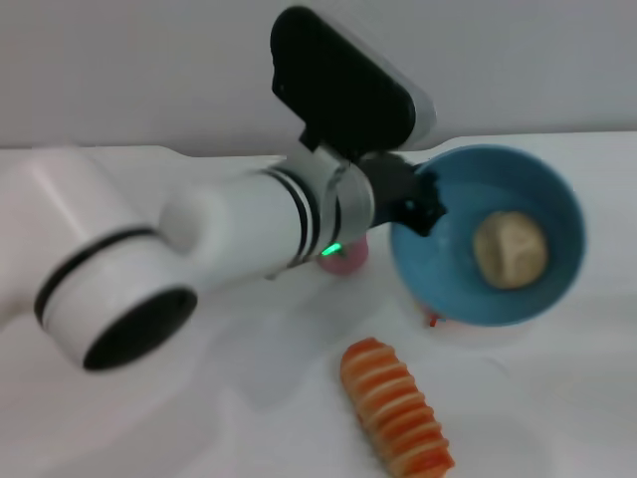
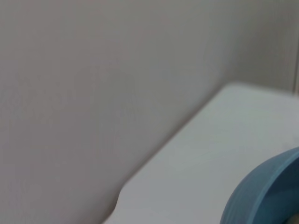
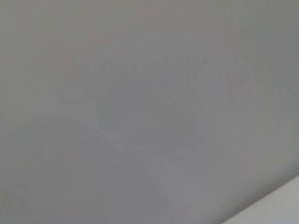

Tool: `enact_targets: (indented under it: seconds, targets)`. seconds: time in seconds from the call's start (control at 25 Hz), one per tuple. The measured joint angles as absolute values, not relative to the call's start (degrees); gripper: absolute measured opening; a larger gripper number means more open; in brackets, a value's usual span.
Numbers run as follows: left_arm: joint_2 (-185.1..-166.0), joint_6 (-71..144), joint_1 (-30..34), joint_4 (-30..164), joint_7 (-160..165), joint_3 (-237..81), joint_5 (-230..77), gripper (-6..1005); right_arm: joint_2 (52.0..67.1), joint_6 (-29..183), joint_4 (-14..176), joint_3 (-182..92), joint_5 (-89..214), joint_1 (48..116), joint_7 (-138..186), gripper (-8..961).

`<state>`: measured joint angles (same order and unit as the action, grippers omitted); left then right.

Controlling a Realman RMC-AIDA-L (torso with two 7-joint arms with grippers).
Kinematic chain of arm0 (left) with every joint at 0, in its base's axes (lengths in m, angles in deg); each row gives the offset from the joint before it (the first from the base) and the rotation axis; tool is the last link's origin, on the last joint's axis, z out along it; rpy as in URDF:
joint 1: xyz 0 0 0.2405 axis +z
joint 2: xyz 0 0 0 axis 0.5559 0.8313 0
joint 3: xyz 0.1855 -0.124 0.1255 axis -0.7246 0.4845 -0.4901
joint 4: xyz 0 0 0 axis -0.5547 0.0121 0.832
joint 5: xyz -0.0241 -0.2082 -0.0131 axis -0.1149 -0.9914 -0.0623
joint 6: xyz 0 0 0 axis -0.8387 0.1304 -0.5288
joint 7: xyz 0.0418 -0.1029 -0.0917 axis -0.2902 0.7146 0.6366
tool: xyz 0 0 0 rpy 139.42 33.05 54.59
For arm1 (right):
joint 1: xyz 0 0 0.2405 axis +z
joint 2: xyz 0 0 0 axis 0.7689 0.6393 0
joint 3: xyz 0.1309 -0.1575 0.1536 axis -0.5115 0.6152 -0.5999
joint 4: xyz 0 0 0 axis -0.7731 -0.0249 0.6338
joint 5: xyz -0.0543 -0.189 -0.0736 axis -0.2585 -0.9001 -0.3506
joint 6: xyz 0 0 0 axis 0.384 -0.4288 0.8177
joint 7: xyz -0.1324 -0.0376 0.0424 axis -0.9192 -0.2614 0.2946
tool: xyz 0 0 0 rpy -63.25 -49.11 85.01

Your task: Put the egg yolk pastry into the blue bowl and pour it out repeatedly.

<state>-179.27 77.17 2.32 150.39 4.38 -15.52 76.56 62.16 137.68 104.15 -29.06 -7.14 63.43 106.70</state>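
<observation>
From the head view I see the white bench (image 1: 557, 398) with a few toy foods scattered around the work: a long orange-and-cream striped roll (image 1: 396, 408) lies near the front, just below the blue bowl (image 1: 557, 204), and a pink ball (image 1: 346, 261) peeks out from under my left arm, mostly hidden by the arm's white wrist. A small red bit (image 1: 432, 319) shows at the bowl's lower edge; I cannot tell what it is. The big white forearm and the black camera housing on it stand across the middle of the view and block much of the bench behind them. I can read no brand, label or writing on anything; a small green light glows on the wrist ring. The left gripper (image 1: 423, 204) is clamped on the far-left rim of the blue bowl, dark fingers (image 1: 430, 191) pinching the wall, and the bowl is tipped so that its mouth faces the head camera (whether it is lifted clear of the bench I cannot tell). The egg yolk pastry (image 1: 510, 249) sits inside the bowl, against its inner wall, well to the right of the gripper and not touching it. The left wrist view shows only a curve of the bowl's blue wall (image 2: 261, 191), the bench and a grey wall. The right gripper is nowhere in sight; its wrist view gives me a blank grey wall.
</observation>
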Motion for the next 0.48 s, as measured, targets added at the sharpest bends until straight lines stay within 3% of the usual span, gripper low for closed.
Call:
enact_targets:
  seconds: [0.48]
  targets:
    - [-179.67, 35.58, 3.57, 130.06, 1.85, -23.54, 76.6, -1, 62.76, 137.5, 103.57, -31.48, -6.95, 61.62, 106.64, 465]
